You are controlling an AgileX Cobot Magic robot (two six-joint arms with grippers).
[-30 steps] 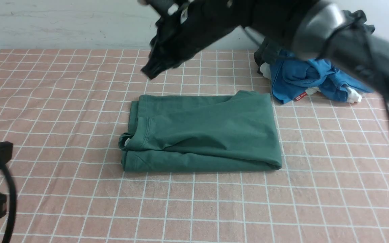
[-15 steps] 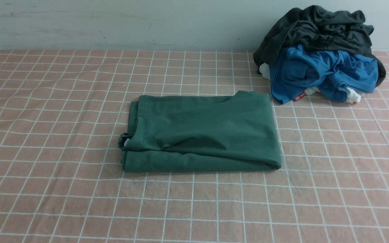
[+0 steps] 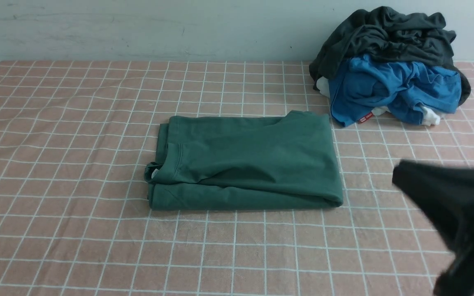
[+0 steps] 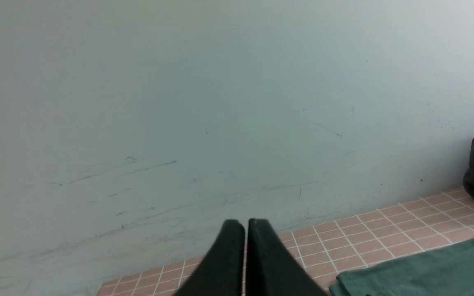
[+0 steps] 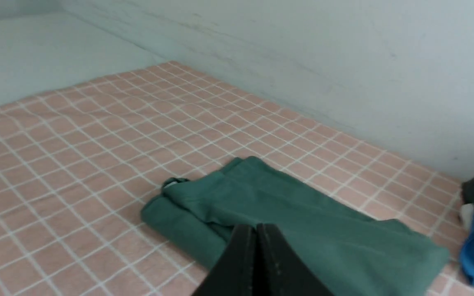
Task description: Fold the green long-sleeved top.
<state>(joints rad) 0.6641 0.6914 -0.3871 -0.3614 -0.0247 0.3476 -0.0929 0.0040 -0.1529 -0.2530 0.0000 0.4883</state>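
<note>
The dark green cotton long-sleeved top [image 3: 245, 162] lies folded into a flat, wide rectangle in the middle of the pink cloth with white grid lines [image 3: 76, 164]. Its long side runs from left to right across the table. The ribbed round neck [image 3: 161, 164] points to the robot's left, and a small bit of white label peeks out there. The smooth folded end is on the right. A soft crease runs along the top near the front edge.

Far back on the right sits a pile of clothes, near the green top's back right corner but not touching it. In the pile, a bright blue crumpled garment [image 3: 389, 90] lies under a dark grey crumpled garment [image 3: 385, 35], with bits of white cloth showing.

The right gripper [image 5: 256, 230] has its two black fingers pressed together, holding nothing. It hangs above the table, off to the right of the top. In the front view it is a dark blur at the lower right.

The left gripper [image 4: 245, 226] is also closed tight and holds nothing. It points at the pale wall [image 4: 220, 102].
</note>
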